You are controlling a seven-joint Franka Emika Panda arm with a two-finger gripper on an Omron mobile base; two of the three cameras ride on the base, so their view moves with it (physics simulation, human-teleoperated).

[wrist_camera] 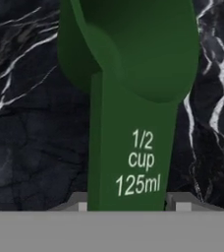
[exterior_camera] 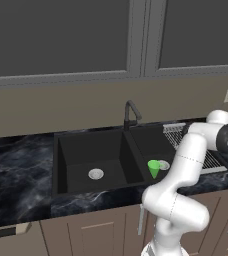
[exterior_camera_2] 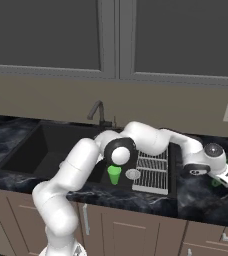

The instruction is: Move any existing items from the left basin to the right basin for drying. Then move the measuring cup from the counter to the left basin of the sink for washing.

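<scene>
Dark-green measuring cup [wrist_camera: 133, 74] (flat stick handle) lies between claw [wrist_camera: 131, 206] tips; grip unclear.

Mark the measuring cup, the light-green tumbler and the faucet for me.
measuring cup [wrist_camera: 133, 147]: hand view, on its handle.
light-green tumbler [exterior_camera: 153, 168]: left base view, on its side wall.
faucet [exterior_camera: 130, 114]: left base view, on its neck.

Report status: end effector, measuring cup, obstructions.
End effector straddling measuring cup handle on counter. Light-green tumbler already in right basin. Nothing in the way.
</scene>
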